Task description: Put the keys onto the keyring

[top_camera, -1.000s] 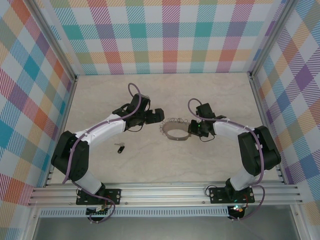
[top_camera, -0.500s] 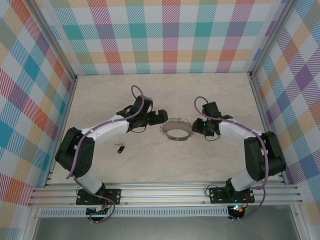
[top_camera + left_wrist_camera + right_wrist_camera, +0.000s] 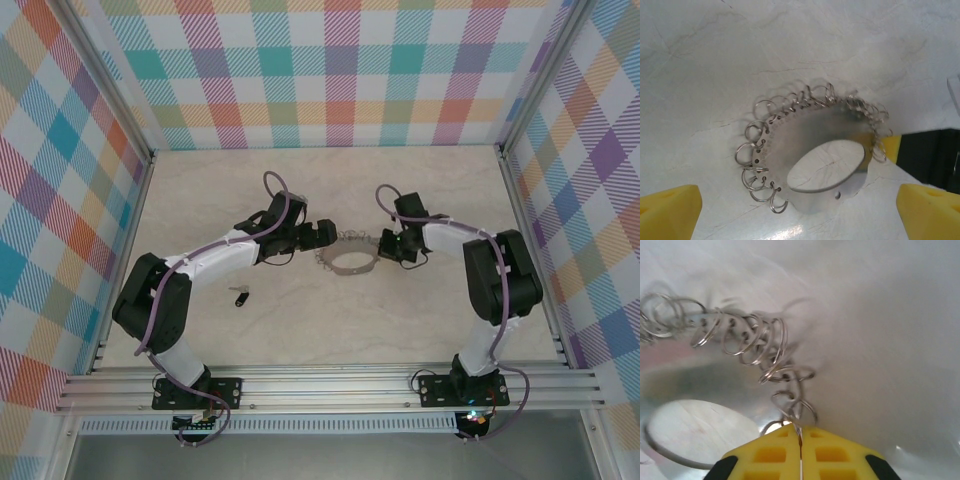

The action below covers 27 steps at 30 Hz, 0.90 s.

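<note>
Right gripper (image 3: pixel 800 434) pinches shut on a wire loop of the large silver-grey metal keyring hoop (image 3: pixel 790 145) mid-table; left gripper (image 3: pixel 327 233) gapes wide just beside it; tiny black-headed key (image 3: pixel 240 296) lies apart, near the left arm

left arm (image 3: pixel 215 258) reaches from its base at the table's near edge toward the middle, elbow bowed to the left. left gripper (image 3: pixel 322 235) points right, yellow fingertips (image 3: pixel 670 210) spread wide. right arm (image 3: pixel 497 278) rises from its base, forearm angled left. right gripper (image 3: pixel 800 452) points left, yellow pads (image 3: pixel 775 455) pressed flat together.
</note>
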Each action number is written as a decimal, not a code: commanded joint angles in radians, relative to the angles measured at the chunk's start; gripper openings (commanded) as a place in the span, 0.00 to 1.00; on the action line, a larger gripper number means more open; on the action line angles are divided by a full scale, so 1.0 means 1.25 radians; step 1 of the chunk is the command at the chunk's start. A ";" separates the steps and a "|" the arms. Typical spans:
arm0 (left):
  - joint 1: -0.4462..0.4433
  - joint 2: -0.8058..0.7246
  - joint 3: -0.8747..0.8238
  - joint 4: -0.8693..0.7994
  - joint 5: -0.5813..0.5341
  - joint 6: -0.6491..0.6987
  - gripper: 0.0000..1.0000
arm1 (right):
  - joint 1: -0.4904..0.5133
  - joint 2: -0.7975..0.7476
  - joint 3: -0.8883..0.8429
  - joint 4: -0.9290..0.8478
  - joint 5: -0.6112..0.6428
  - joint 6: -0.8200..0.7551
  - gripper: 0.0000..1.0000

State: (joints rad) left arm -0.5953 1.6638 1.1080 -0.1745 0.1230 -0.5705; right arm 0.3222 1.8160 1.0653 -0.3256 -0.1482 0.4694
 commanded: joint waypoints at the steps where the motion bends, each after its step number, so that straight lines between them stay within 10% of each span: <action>1: -0.010 0.013 0.010 0.024 0.011 -0.014 0.99 | 0.006 0.046 0.064 0.006 -0.023 -0.061 0.06; 4: -0.011 0.030 0.015 0.030 0.013 -0.015 0.99 | 0.006 0.074 0.117 0.003 -0.033 -0.083 0.09; 10: -0.023 0.090 0.058 0.030 0.028 -0.009 0.99 | -0.020 0.044 0.138 0.003 -0.027 -0.053 0.48; 22: -0.081 0.286 0.316 -0.042 0.053 0.041 0.97 | -0.088 -0.181 -0.096 0.031 -0.004 0.005 0.70; 25: -0.103 0.335 0.363 -0.065 0.052 0.053 0.96 | -0.091 -0.240 -0.153 0.043 0.017 0.025 1.00; 27: -0.117 0.358 0.377 -0.075 0.040 0.060 0.96 | -0.091 -0.281 -0.183 0.051 0.026 0.038 1.00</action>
State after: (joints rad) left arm -0.7097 2.0720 1.5455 -0.1955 0.1677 -0.5297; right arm 0.2096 1.5242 0.8707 -0.2848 -0.1379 0.4854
